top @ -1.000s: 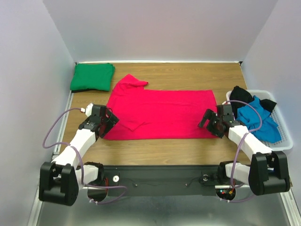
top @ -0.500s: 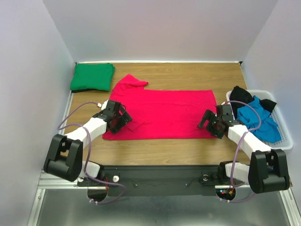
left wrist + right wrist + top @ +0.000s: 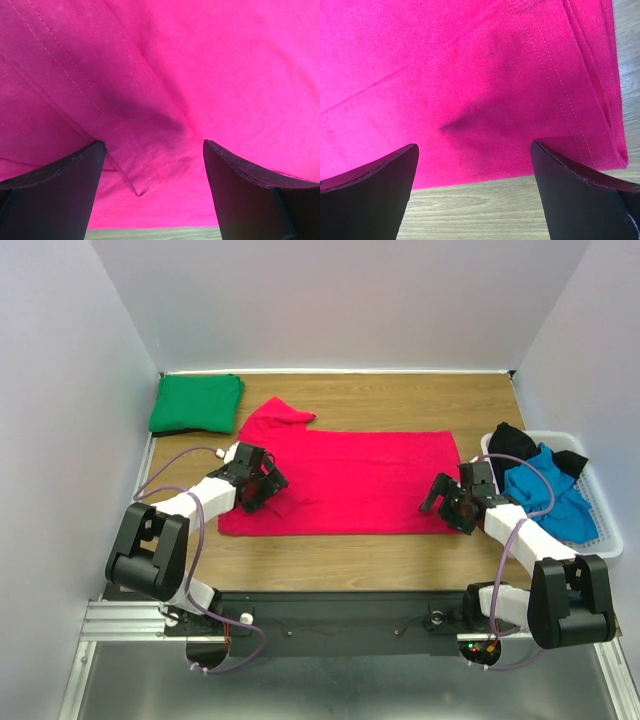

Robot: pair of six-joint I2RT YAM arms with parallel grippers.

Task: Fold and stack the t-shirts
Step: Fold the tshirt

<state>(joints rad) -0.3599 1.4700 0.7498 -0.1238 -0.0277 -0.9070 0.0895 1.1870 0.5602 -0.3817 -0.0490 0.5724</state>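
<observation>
Red t-shirt (image 3: 340, 485) spread flat on worktop (image 3: 400, 400). Left jaws wide open over its 9 o'clock sleeve, gripping nothing; right jaws wide open at 3 o'clock hem corner, empty.

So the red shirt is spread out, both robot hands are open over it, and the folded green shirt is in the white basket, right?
No. The green shirt is not in the white basket; the top view shows it folded on the table at its far left corner. The red shirt is spread out, the left gripper and right gripper open over it.
</observation>
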